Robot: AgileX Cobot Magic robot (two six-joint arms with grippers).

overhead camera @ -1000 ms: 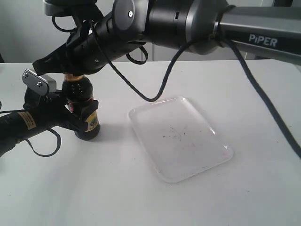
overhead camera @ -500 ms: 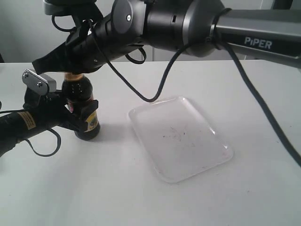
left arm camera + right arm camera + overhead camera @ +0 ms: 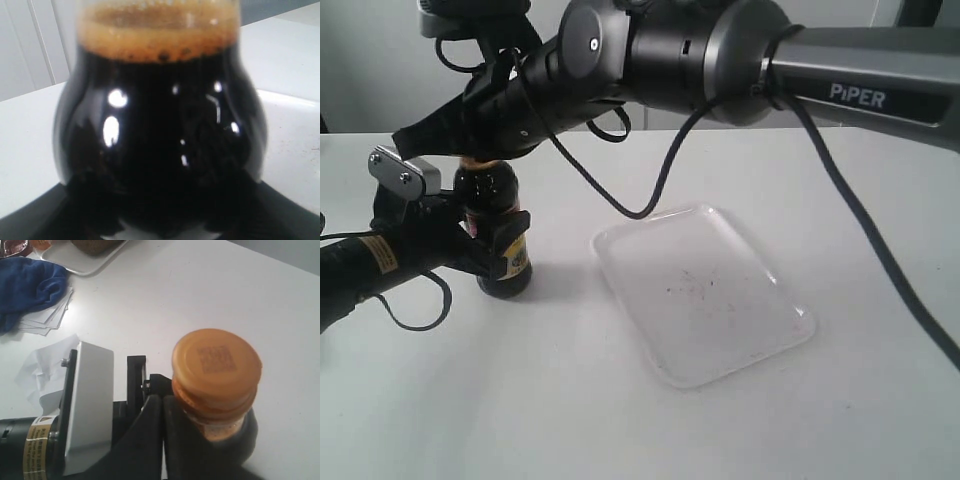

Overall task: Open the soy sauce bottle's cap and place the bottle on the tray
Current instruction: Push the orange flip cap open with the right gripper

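Right arm now slightly further left, right gripper over the cap, jaws shut, left gripper clamps the upright soy sauce bottle, tray unmoved

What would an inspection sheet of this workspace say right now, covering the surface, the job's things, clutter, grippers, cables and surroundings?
Surface: white table, clean where visible.
Job's things: soy sauce bottle upright on the table, left of the tray and not on it. The cap is closed. The tray holds only dark specks.
Clutter: blue cloth, white papers and the corner of a second tray, seen in the right wrist view only.
Grippers: left gripper clamped around the bottle's body. Right gripper over the cap, jaws shut.
Cables: black cable loops down from the right arm near the tray's far corner.
Surroundings: plain light wall behind.
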